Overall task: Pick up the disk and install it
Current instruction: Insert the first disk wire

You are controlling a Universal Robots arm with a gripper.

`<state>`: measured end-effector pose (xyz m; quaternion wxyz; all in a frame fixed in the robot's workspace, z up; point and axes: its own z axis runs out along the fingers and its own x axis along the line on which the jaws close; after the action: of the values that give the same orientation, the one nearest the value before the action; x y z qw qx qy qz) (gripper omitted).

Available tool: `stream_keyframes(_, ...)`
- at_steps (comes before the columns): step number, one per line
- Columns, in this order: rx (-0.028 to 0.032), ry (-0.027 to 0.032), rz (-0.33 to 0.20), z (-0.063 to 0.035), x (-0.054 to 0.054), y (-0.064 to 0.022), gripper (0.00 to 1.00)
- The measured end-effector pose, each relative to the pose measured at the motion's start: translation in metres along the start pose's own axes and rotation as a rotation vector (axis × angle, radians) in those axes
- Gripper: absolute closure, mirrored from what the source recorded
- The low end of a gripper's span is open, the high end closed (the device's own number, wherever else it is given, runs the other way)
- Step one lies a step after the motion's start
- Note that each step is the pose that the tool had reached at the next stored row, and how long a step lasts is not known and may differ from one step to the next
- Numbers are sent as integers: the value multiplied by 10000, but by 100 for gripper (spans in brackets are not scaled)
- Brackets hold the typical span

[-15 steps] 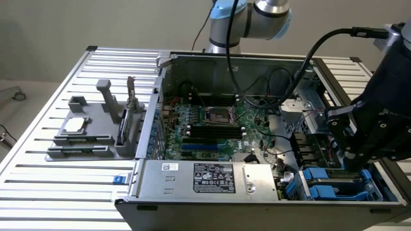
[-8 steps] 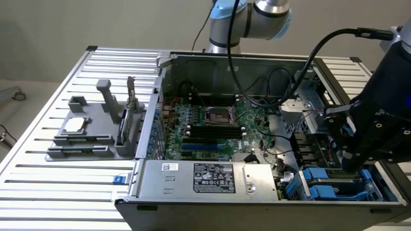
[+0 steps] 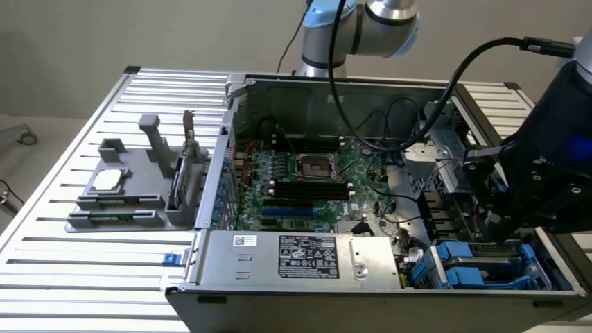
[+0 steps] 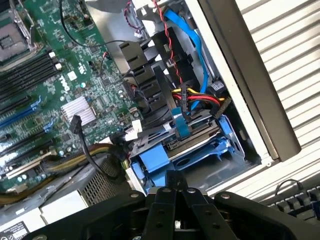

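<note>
The robot's fingers (image 4: 165, 200), clenched tight against each other and gripping nothing, hang inside an open computer case (image 3: 333, 87) that lies on its side on a slatted metal surface (image 3: 55, 208). Directly beyond the fingertips sits the disk (image 4: 200, 131), with its blue carrier frame round its edges, lying flat in the blue drive cage (image 4: 150, 162) at a corner of the case. Whether the fingertips touch the carrier cannot be told. A flat blue cable (image 4: 180, 125) and a bundle of red, yellow and black wires (image 4: 200, 97) reach the end of the disk that faces away from the fingers. Off to one side of the fingers spreads the green motherboard (image 3: 296, 187), and near them, beside the drive cage along the case wall, sits the boxy power supply (image 3: 306, 257) with its white label. Well apart from the fingers, outside the case toward the exterior view's left, a grey fixture (image 3: 129, 201) stands on the surface with a small square silver chip (image 3: 107, 179) resting on it. The arm (image 3: 545, 159) rises dark and bulky above the drive corner, a thick black hose (image 3: 462, 66) looping from it over the case.
</note>
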<state>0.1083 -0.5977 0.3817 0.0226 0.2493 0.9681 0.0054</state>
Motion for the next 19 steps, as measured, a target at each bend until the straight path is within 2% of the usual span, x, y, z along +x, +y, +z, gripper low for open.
stream_keyframes(8,-654,353,818,27,-2,1,88)
stream_keyframes(9,-730,394,922,30,-2,1,82)
stream_keyframes(13,-1021,549,1339,43,-4,2,82)
stream_keyframes(15,-1146,613,1568,51,-4,3,82)
stream_keyframes(19,-1317,688,2043,64,-4,2,80)
